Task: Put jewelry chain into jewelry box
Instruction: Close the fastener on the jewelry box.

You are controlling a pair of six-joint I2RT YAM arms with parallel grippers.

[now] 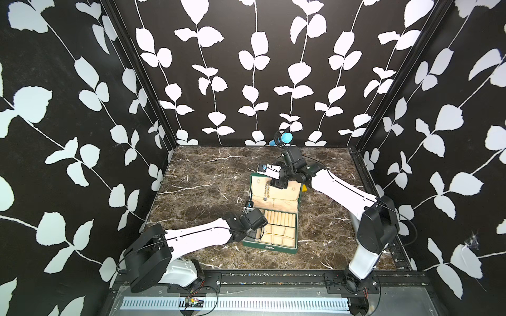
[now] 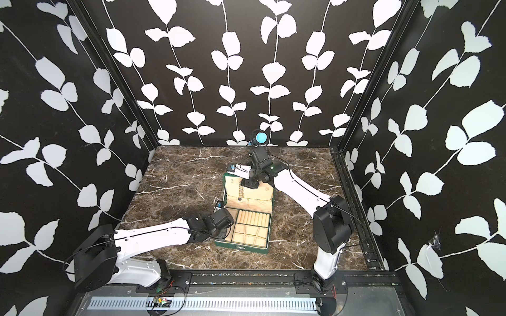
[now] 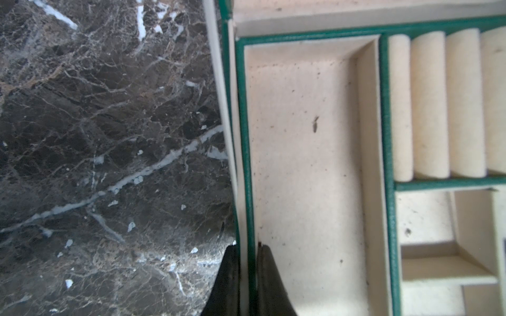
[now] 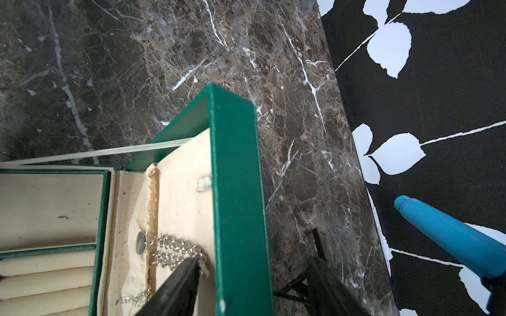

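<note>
The dark green jewelry box (image 1: pixel 269 247) (image 2: pixel 241 247) stands open in both top views, its cream-lined lid (image 1: pixel 287 195) tilted back. The pale jewelry chain (image 4: pixel 172 247) (image 1: pixel 267 190) hangs doubled on the lid lining, beside a round snap (image 4: pixel 141 243). My right gripper (image 4: pixel 256 258) (image 1: pixel 278 179) is open and straddles the lid's top edge: one finger sits inside at the chain's upper end, the other outside over the table. My left gripper (image 3: pixel 247 247) is shut on the box's left wall (image 3: pixel 245 164), beside the long empty compartment (image 3: pixel 301 164). In the top views its fingertips are hidden under the wrist.
A blue cylinder (image 1: pixel 283 138) (image 4: pixel 449 240) lies at the back edge of the marble table (image 1: pixel 205 186), close behind my right wrist. A bit of yellow (image 1: pixel 304 188) shows behind the lid's right side. Leaf-patterned walls enclose the table on three sides.
</note>
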